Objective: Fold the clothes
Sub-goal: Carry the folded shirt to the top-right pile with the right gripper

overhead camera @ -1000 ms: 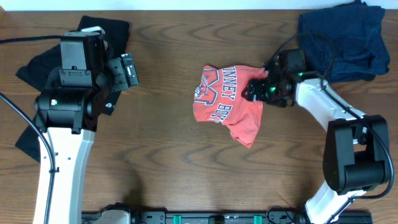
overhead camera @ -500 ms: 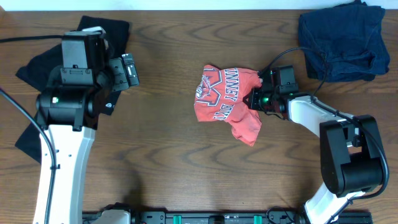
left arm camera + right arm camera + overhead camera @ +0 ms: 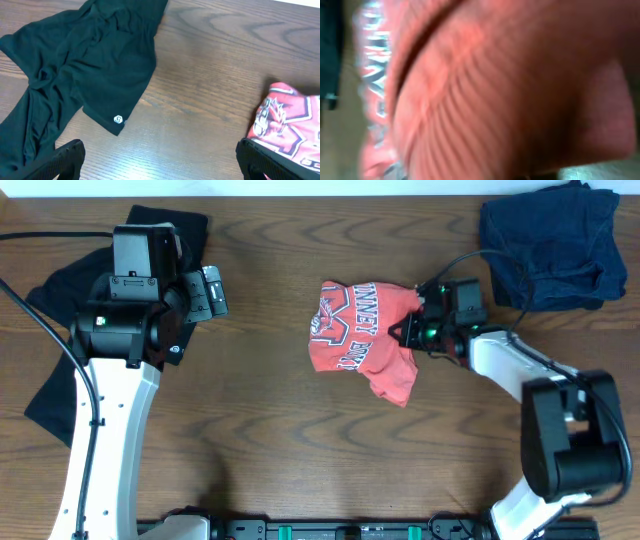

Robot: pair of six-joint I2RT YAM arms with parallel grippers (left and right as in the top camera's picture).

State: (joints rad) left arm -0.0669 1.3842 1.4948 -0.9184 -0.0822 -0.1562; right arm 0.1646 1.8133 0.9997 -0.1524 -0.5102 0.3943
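The crumpled coral-red T-shirt [image 3: 358, 340] with white-and-dark lettering lies mid-table. My right gripper [image 3: 413, 330] is shut on its right edge. In the right wrist view the red T-shirt [image 3: 495, 90] fills the frame and hides the fingers. At the left, my left gripper [image 3: 207, 293] stands open over bare wood, apart from every garment. Its view shows the left gripper [image 3: 162, 165] with nothing between its fingertips [image 3: 67, 157], the black garment [image 3: 95, 65] with a small white logo [image 3: 118, 119] to its left, and the red T-shirt [image 3: 290, 125] at the right edge.
The black garment [image 3: 45, 285] spreads along the table's left side, partly under the left arm. A bunched navy garment [image 3: 555, 245] sits at the back right corner. Bare wooden table [image 3: 270, 440] lies between the arms and toward the front.
My right gripper closed on the T-shirt's right edge and the shirt shifted slightly left. The left arm moved a little toward the back.
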